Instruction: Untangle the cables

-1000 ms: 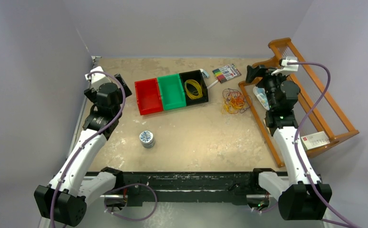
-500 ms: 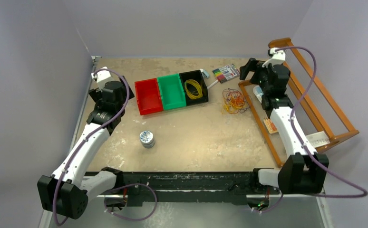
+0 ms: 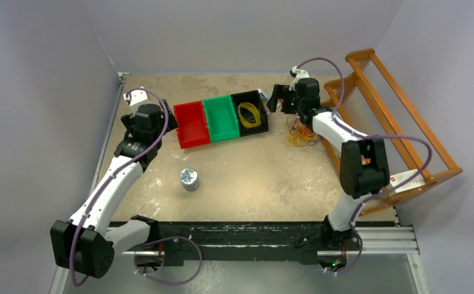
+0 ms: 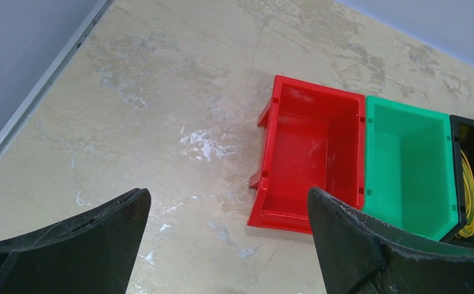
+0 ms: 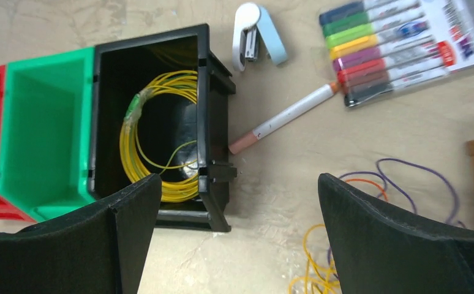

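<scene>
right wrist: yellow cable (image 5: 130, 153) coiled in black bin (image 5: 203, 79); left fingers (image 4: 87, 245), right fingers (image 5: 394, 239) apart.

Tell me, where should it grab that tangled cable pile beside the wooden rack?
Probably a loose outer loop at the edge of the tangled cable pile, coming down from above: it lies flat on the table, and its stray loops fan outward.

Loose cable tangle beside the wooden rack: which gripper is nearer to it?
Right. The right gripper hovers close to the cable tangle, next to the black bin, fingers open. The left gripper is far across the table, by the red bin.
</scene>
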Action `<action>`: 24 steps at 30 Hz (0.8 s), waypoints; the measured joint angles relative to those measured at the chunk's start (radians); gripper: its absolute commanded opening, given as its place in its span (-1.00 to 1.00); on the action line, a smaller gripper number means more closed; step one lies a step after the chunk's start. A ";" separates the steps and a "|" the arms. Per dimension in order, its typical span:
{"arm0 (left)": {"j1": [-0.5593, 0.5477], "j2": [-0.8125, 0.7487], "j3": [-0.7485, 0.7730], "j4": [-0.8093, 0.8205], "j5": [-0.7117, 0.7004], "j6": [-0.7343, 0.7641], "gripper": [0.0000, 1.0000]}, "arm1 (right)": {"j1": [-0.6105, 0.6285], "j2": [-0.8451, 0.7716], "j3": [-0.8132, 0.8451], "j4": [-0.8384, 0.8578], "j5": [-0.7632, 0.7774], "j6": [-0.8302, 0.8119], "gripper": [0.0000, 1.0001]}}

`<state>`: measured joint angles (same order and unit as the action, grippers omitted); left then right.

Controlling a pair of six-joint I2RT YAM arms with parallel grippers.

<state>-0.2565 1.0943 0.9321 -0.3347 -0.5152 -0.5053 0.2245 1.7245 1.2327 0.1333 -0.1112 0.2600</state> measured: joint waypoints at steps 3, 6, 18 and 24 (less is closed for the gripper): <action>0.000 0.000 0.000 0.000 0.004 0.000 1.00 | 0.013 0.097 0.040 0.005 -0.030 0.029 0.97; 0.002 0.000 0.000 -0.001 0.004 0.000 1.00 | 0.027 0.167 0.073 0.013 -0.051 0.054 0.98; 0.023 0.000 0.000 -0.005 0.008 -0.001 1.00 | 0.091 0.317 0.169 0.068 -0.068 0.158 0.99; 0.028 0.000 0.000 -0.005 0.013 -0.008 1.00 | 0.113 0.373 0.223 0.084 -0.090 0.197 0.99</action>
<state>-0.2287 1.0939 0.9321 -0.3393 -0.5018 -0.5129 0.3370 2.0972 1.4559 0.2169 -0.2012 0.4568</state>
